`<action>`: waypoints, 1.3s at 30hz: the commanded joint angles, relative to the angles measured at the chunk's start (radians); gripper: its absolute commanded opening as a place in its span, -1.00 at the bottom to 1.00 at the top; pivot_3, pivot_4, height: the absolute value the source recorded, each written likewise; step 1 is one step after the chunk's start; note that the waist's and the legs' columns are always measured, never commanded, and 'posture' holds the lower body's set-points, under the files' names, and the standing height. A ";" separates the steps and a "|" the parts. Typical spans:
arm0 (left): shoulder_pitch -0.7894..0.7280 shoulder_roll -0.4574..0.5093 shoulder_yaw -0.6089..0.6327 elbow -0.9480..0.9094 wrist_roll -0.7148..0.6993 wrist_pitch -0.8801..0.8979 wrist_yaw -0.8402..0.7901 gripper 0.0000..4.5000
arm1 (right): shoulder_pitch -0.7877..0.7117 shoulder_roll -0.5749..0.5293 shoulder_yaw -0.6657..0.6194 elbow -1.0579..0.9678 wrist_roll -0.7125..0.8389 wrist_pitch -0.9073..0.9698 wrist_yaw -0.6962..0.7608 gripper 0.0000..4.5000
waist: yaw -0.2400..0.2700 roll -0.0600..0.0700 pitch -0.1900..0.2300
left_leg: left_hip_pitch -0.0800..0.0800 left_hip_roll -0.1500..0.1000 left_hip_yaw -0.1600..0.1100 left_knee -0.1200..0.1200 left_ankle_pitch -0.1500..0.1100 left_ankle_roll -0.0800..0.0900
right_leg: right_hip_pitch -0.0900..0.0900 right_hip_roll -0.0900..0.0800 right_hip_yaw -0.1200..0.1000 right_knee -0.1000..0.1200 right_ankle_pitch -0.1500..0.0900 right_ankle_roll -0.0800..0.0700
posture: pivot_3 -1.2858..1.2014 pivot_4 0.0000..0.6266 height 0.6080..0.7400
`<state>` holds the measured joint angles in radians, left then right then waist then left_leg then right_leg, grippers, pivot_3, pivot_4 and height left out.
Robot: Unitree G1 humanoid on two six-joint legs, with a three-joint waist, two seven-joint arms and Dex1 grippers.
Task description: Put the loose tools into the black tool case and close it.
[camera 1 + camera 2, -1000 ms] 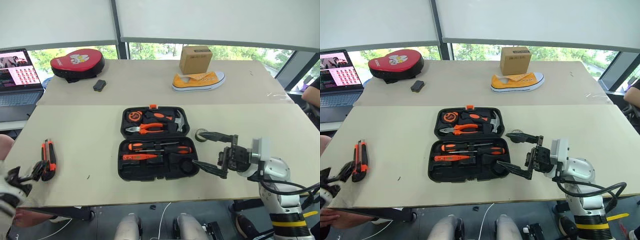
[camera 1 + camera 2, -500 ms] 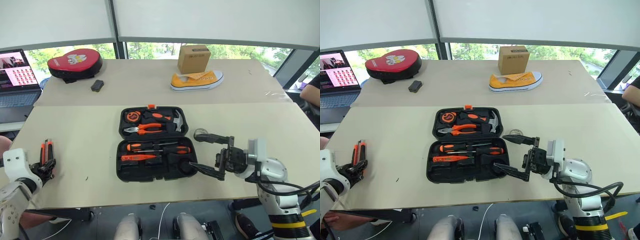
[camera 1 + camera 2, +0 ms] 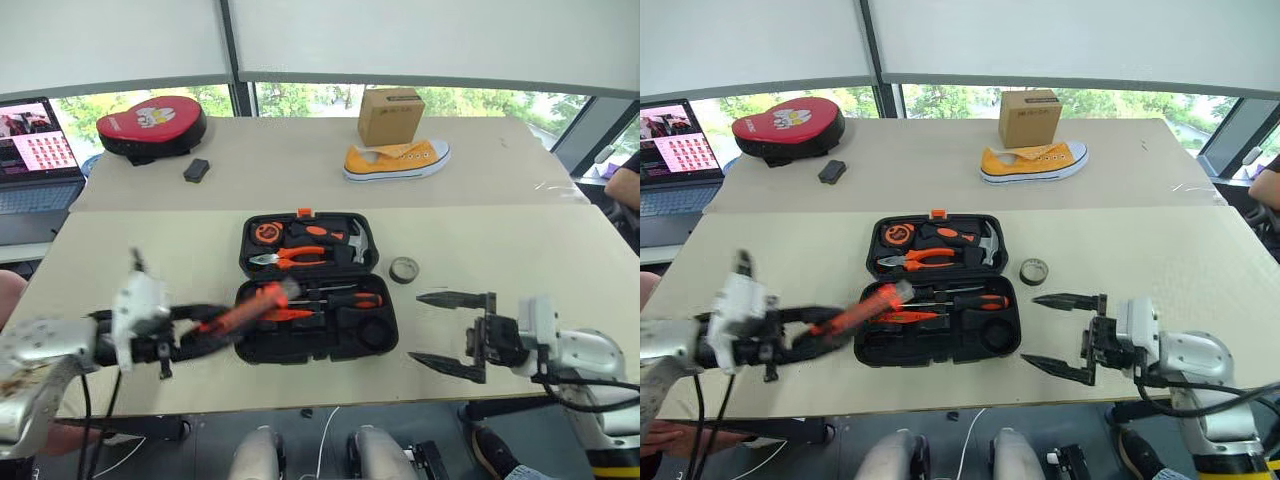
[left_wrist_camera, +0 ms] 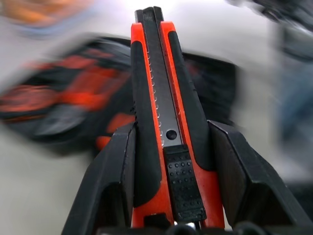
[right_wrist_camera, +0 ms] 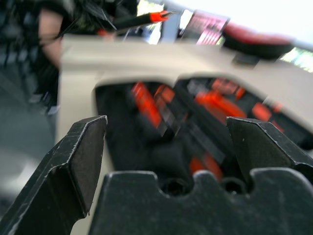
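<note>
The orange-and-black utility knife and the left gripper are smeared by motion blur in the head views. The open black plastic tool case is blurred beyond detail in the left wrist view. The silver laptop is cut by the frame edge.

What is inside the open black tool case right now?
The black tool case holds a tape measure, pliers and a hammer in the far half, screwdrivers in the near half. The utility knife carried above hides the near half's left slots.
</note>
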<state>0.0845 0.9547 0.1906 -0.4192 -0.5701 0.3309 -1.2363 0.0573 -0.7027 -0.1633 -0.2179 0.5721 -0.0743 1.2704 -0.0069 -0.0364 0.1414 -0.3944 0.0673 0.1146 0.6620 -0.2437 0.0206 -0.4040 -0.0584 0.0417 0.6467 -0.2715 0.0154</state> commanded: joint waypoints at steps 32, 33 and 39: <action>-0.403 -0.154 -0.389 0.085 0.303 0.023 0.040 0.52 | 0.112 0.003 -0.057 -0.121 0.007 0.001 -0.111 1.00 | 0.016 0.001 0.000 | -0.004 -0.001 -0.002 0.003 0.001 0.000 | 0.000 0.003 0.000 0.001 -0.001 0.003 | 0.03 -0.52 1.00; -0.401 -0.167 -0.372 0.089 0.289 0.018 0.047 0.52 | 0.110 0.003 -0.056 -0.118 0.007 0.001 -0.110 1.00 | 0.017 0.001 0.000 | -0.004 -0.001 -0.002 0.003 0.001 0.000 | 0.000 0.003 0.000 0.001 -0.001 0.003 | 0.03 -0.52 1.00; -0.362 -0.198 -0.309 0.127 0.245 -0.069 0.039 0.52 | 0.106 0.010 -0.044 -0.109 0.004 -0.003 -0.111 1.00 | 0.019 0.001 0.000 | -0.004 -0.001 -0.002 0.006 0.001 0.000 | 0.000 0.003 -0.001 0.002 -0.001 0.003 | 0.03 -0.52 1.00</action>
<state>-0.2860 0.7653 -0.1457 -0.3043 -0.3159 0.3235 -1.1966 0.1692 -0.6957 -0.2049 -0.3194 0.5718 -0.0754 1.1573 0.0122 -0.0356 0.1419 -0.3988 0.0664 0.1128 0.6677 -0.2429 0.0205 -0.4040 -0.0556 0.0409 0.6486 -0.2723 0.0185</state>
